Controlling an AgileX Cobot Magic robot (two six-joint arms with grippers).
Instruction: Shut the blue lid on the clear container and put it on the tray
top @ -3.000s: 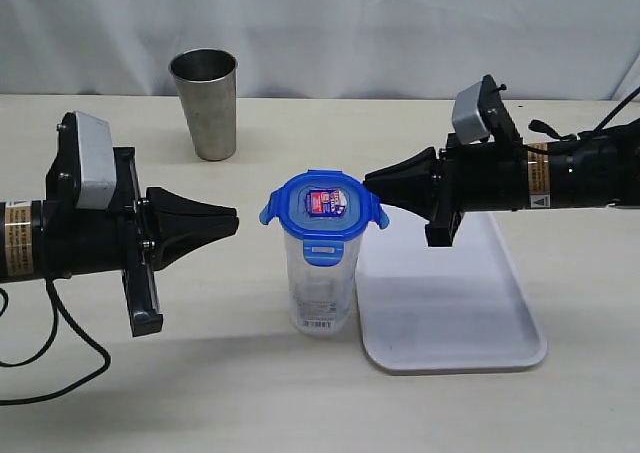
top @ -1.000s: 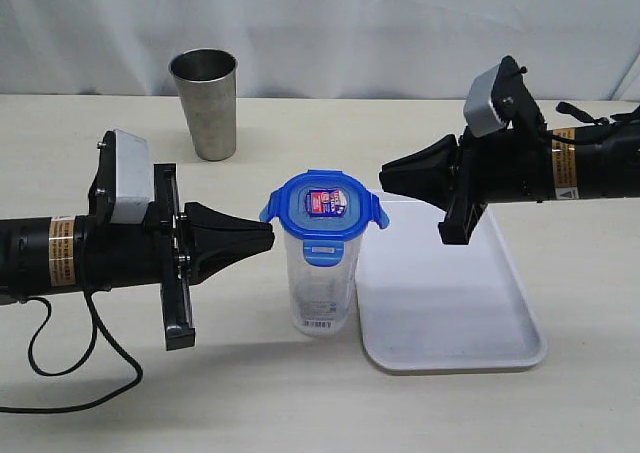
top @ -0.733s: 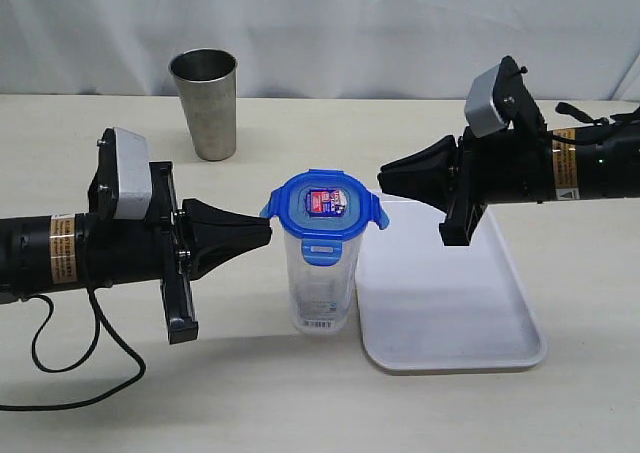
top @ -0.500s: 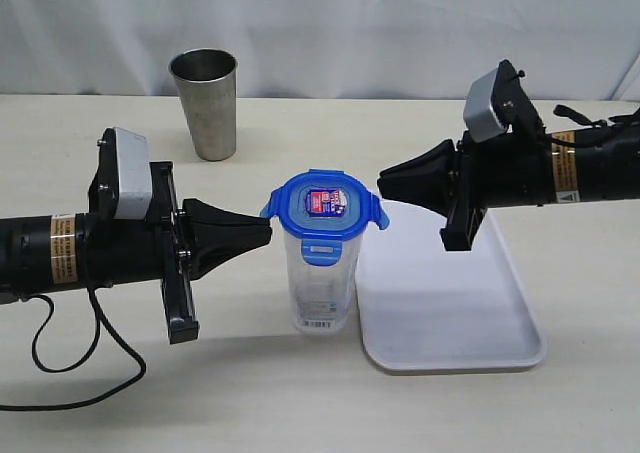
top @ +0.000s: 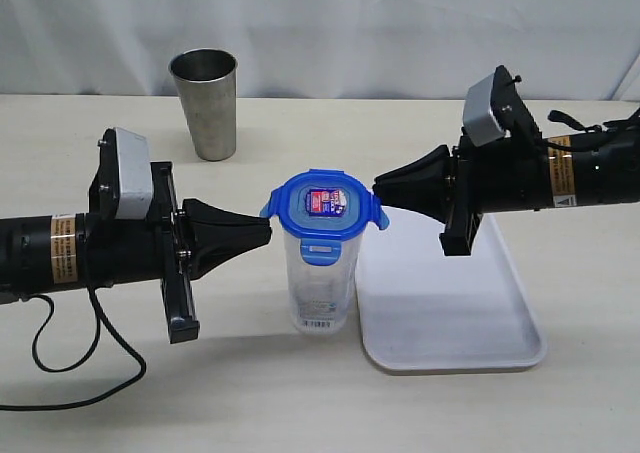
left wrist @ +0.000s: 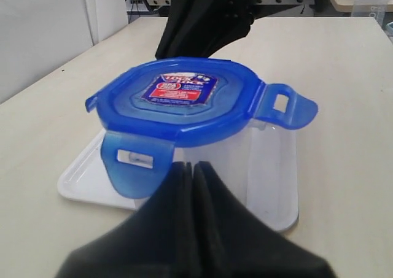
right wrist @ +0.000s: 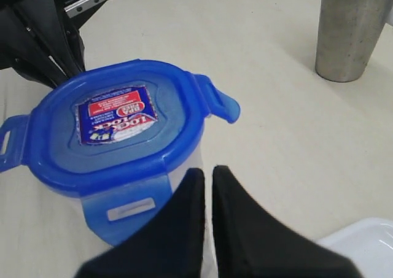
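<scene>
The blue lid (top: 322,204) sits on top of the clear container (top: 320,288), which stands upright on the table just left of the tray (top: 450,303). The lid's front flap hangs down and its two side flaps stick out. My left gripper (top: 268,233) is shut and empty, its tip just left of the container below the left flap. My right gripper (top: 378,188) is shut and empty, its tip close beside the right flap. Each wrist view shows the lid (left wrist: 184,103) (right wrist: 116,131) right in front of shut jaws: left gripper (left wrist: 191,166), right gripper (right wrist: 207,170).
A steel tumbler (top: 205,103) (right wrist: 353,32) stands at the back left, apart from both arms. The white tray (left wrist: 78,181) lies flat under the right arm, with nothing on it. A black cable (top: 60,368) loops on the table under the left arm.
The left arm reached right towards the container, then held still. The right gripper drew back a little, then edged left again, closer to the lid's right flap. The container has not moved.
</scene>
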